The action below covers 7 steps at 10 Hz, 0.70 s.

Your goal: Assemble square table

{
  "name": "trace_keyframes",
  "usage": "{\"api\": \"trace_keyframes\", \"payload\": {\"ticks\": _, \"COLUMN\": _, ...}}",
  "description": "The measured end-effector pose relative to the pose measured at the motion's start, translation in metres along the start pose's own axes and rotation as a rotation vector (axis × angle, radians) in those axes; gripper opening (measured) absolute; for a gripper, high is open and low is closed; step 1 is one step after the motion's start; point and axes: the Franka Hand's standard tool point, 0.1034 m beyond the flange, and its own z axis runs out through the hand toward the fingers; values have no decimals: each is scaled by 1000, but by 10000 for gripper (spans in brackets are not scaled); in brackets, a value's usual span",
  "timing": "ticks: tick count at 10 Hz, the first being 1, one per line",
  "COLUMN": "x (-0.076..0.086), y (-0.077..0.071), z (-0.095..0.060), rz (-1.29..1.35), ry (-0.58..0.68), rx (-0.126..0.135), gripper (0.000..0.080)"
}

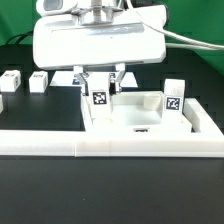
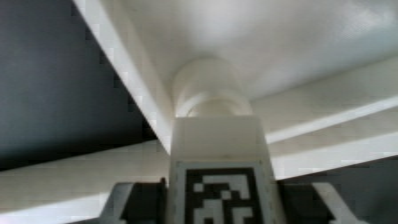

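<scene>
Here we are at the slab; the two-finger gripper (image 1: 101, 90) comes down at a tilt under its bulky white housing, and its jaws are clamped on a white plastic leg post with a black-and-white tag (image 1: 100, 98). The wrist view agrees; the dark finger pads (image 2: 135, 203) sit flush against either side of the leg post (image 2: 221, 170), tag face toward the lens, the rounded shaft running away toward pale flat surfaces beyond.

The flat white plastic square tabletop slab (image 1: 135, 118) lies on the black table surface (image 1: 40, 180), just behind the long low white border rail (image 1: 110, 148), its edge tag facing the camera. The held post stands at the slab's corner on the exterior view's left; whether its tip is already seated in the slab, I cannot tell. An upright white tagged leg post (image 1: 174, 98) stands at the corner on the exterior view's right. A small white spare leg post (image 1: 38, 80) and a second spare leg post (image 1: 9, 82) wait well apart, toward the exterior view's left.

Handling, as I judge it: the post looks light, rigid and smooth; hard plastic that will not give but could twist or slide between the pads if the grip is off-centre. The flat tagged block is the sensible place to hold, faces square to the pads, leaving the round shaft free to meet the slab. The slab looks stiff and light too; light enough to shift under a sideways push, so the rail in front of it probably serves as a brace.
</scene>
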Motion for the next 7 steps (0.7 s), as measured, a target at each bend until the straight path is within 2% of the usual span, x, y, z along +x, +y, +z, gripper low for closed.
{"api": "trace_keyframes", "payload": {"ticks": 2, "x": 0, "y": -6, "z": 1, "rz": -15, "ry": 48, "rx": -20, "gripper": 290}}
{"api": "trace_keyframes", "payload": {"ticks": 3, "x": -1, "y": -15, "z": 1, "rz": -19, "ry": 57, "rx": -18, "gripper": 290}}
{"api": "trace_keyframes", "payload": {"ticks": 4, "x": -3, "y": -22, "z": 1, "rz": -29, "ry": 58, "rx": -14, "gripper": 354}}
{"api": "trace_keyframes", "payload": {"ticks": 5, "x": -2, "y": -19, "z": 1, "rz": -25, "ry": 59, "rx": -16, "gripper": 354}}
{"api": "trace_keyframes", "payload": {"ticks": 6, "x": -2, "y": -19, "z": 1, "rz": -24, "ry": 59, "rx": -17, "gripper": 548}}
{"api": "trace_keyframes", "payload": {"ticks": 7, "x": -2, "y": -19, "z": 1, "rz": -25, "ry": 59, "rx": -16, "gripper": 623}}
